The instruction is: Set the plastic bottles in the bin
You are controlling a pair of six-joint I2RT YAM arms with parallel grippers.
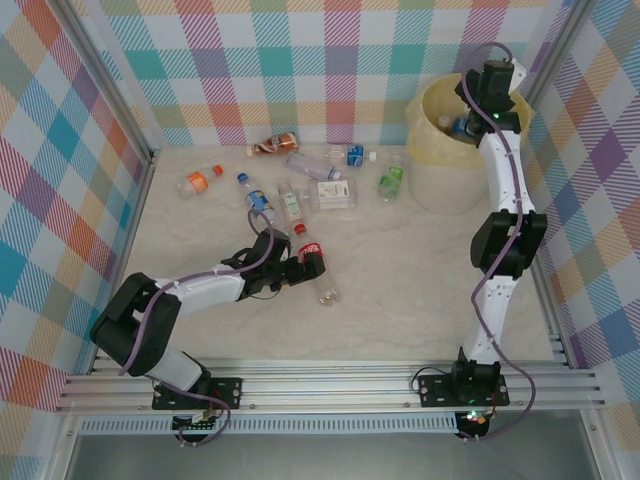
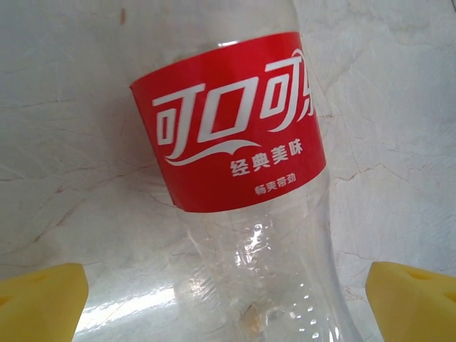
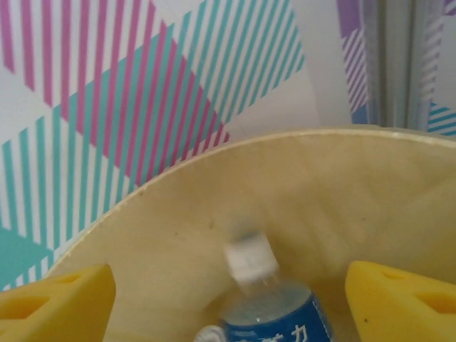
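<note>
The bin (image 1: 432, 160) is a round, pale cream bucket with smooth walls and a thin yellowish liner (image 1: 428, 139) folded over its rim. It stands at about 1 o'clock on the marbled beige tabletop (image 1: 400, 270), close to the chequered wall (image 1: 300, 60).

The right end effector (image 1: 470, 124) hangs over the bin's mouth. From the right wrist, its yellow pads (image 3: 53, 299) stand well apart at 8 and 4 o'clock. Between and beyond them a clear blue-labelled bottle (image 3: 274, 317) with a pale, blurred cap lies inside the bin, touching neither pad.

The left end effector (image 1: 306, 268) sits low near the tabletop's centre, over a red-labelled bottle (image 1: 309, 247) lying on its side with its red cap toward 12 o'clock. From the left wrist, this bottle (image 2: 228, 121) is clear, ribbed and dimpled plastic with a glossy red wrap bearing white lettering. The blocky yellow pads (image 2: 43, 299) flank its lower body at 8 and 4 o'clock, spread wide, with a gap showing on each side.

Other bottles (image 1: 291, 205) lie scattered at 10 to 2 o'clock from that end effector: orange-capped (image 1: 200, 181), brown-labelled (image 1: 275, 144) and green-labelled (image 1: 391, 181).
</note>
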